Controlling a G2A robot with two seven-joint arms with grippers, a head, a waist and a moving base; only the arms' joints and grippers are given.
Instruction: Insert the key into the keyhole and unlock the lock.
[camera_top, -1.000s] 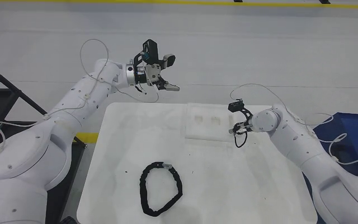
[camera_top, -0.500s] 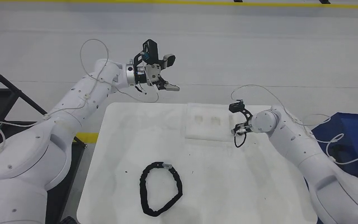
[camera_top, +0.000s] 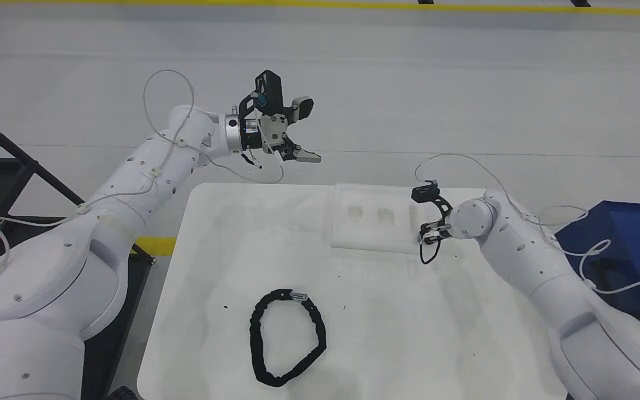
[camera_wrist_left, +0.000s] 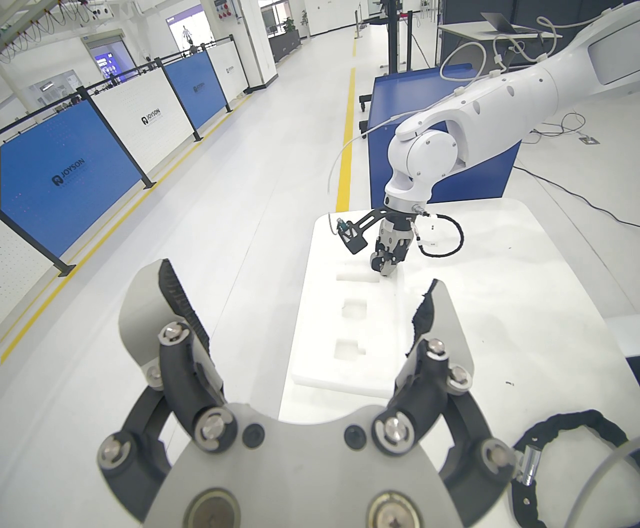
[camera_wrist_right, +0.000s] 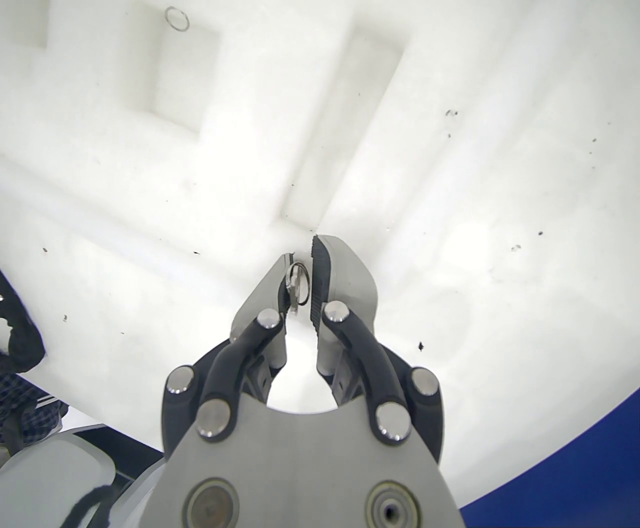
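A black chain lock (camera_top: 287, 337) lies coiled on the near middle of the white table (camera_top: 420, 330), its metal end (camera_wrist_left: 530, 462) showing in my left wrist view. My right gripper (camera_wrist_right: 301, 250) is closing on a small silver key with a ring (camera_wrist_right: 297, 287), just above the right end of a white foam tray (camera_top: 375, 215). From the left wrist view that same gripper (camera_wrist_left: 384, 267) hangs over the tray's far slot. My left gripper (camera_wrist_left: 300, 300) stands open and holds nothing, raised beyond the table's far left corner (camera_top: 300, 152).
The foam tray (camera_wrist_left: 325, 345) has several rectangular recesses, and a loose ring (camera_wrist_right: 177, 19) lies in one. A blue cabinet (camera_wrist_left: 440, 185) stands past the table's right side. Blue barrier panels (camera_wrist_left: 65, 170) line the floor farther off.
The right gripper has shifted slightly to the right along the tray's end. The left arm and the chain lock have not moved.
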